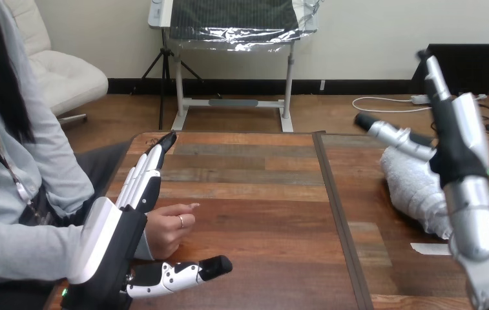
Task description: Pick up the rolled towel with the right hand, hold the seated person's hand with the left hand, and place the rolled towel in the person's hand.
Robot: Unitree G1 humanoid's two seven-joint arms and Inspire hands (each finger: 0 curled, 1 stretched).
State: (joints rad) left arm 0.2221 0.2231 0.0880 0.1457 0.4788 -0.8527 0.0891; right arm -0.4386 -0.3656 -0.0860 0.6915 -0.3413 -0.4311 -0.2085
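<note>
head view, left hand (115, 239): near left corner of the table, white back shell turned up; fingers straight and pressed together, pointing to the far side; thumb stretched out to the right along the near edge; nothing of it curls round anything
person's hand (167, 229): lies on the table in the gap between the left hand's thumb and its fingers; loosely curled, one finger pointing right; close against the robot's palm, whether touching cannot be told; not gripped
right hand (455, 155): near right, raised over the table on its silver forearm, seen edge-on; fingers straight and together, pointing up and far; thumb spread away to the left; it holds nothing
rolled towel (409, 184): white, lying on the right half of the table, just left of and beyond the right hand, partly hidden by it; whether the hand touches it cannot be told
table (261, 194): wooden planks with a dark seam running near to far down the middle; white tape strips (429, 247) on the near right, beside the towel
</note>
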